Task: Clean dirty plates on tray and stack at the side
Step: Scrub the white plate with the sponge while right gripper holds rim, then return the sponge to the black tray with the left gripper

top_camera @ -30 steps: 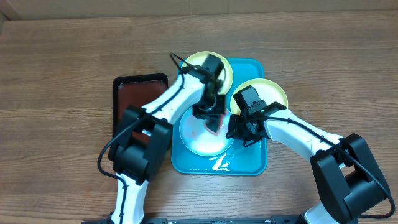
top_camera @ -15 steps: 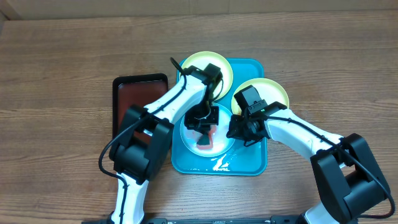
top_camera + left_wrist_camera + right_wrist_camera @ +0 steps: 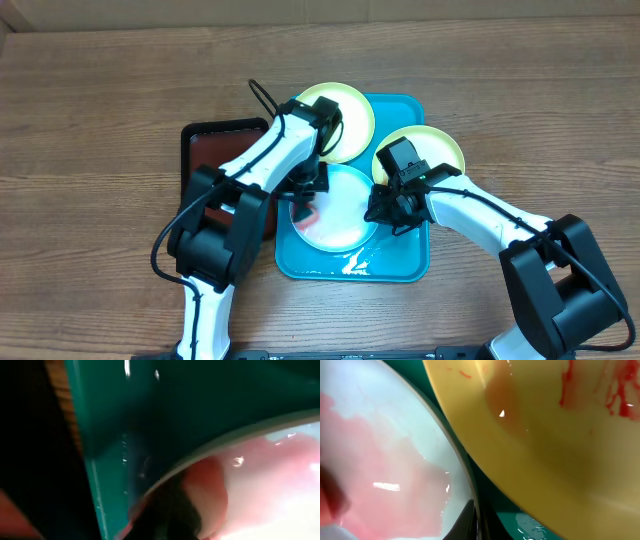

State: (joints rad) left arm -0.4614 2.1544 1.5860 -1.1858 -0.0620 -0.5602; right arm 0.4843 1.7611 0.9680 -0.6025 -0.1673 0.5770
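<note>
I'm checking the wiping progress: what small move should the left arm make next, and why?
Probably move the left gripper and its red sponge leftward off the pale plate toward the black tray: it sits at the plate's left edge, though pink smear covers much of the inside, and the right gripper steadies the right rim.

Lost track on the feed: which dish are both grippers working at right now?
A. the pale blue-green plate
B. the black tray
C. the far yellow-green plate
A: the left gripper and right gripper sit at opposite edges of the pale blue-green plate on the turquoise tray.
</note>
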